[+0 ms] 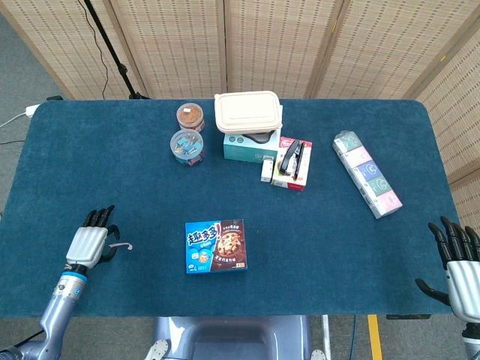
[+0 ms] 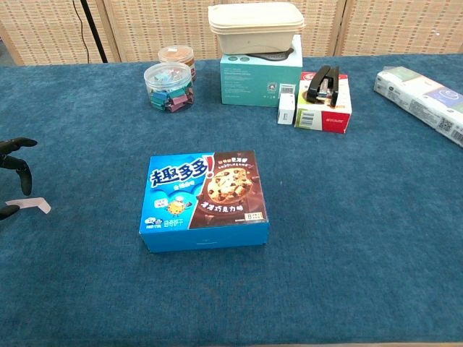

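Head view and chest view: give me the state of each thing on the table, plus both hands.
Left hand: open, fingers over the pink paper scrap.
Right hand: open, holds nothing, at the table's edge.
Cookie box: closed, lying flat.
Lunch container: lid on, atop the teal box.
Clip jar: lidded, upright.
Stapler: closed, on the red box.

Pale paper slip at the tabletop's eight o'clock.
The paper slip [image 1: 121, 246] lies flat on the blue cloth, small, pinkish-white, one end bent.

Left hand [image 1: 88, 241] low, fingers spread, right hand [image 1: 459, 264] raised, fingers apart
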`<act>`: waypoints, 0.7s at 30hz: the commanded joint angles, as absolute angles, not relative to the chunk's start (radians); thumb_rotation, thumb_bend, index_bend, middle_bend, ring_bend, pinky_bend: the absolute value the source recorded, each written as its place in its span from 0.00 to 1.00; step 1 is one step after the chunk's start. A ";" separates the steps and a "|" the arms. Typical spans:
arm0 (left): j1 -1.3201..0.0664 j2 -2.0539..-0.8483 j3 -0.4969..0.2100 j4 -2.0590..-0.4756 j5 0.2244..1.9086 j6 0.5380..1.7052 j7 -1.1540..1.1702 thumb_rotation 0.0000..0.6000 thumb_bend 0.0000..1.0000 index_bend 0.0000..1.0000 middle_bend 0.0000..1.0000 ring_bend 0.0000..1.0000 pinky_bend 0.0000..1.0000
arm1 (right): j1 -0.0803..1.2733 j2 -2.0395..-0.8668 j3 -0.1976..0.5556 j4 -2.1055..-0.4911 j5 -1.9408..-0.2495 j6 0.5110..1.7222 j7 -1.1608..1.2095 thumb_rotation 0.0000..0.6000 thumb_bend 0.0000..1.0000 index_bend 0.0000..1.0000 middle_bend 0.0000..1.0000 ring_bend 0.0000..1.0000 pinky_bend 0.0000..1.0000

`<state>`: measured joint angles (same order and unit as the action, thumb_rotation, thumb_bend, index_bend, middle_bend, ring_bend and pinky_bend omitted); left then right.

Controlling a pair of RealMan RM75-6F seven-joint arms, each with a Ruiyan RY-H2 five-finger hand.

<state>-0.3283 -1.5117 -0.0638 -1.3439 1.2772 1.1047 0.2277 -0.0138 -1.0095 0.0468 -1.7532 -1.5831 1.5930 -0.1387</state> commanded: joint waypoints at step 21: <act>-0.331 -1.522 -0.057 -1.336 1.253 1.112 0.266 1.00 0.40 0.62 0.00 0.00 0.00 | -0.015 -1.001 0.046 -1.757 -1.584 1.595 -0.121 1.00 0.00 0.04 0.00 0.00 0.00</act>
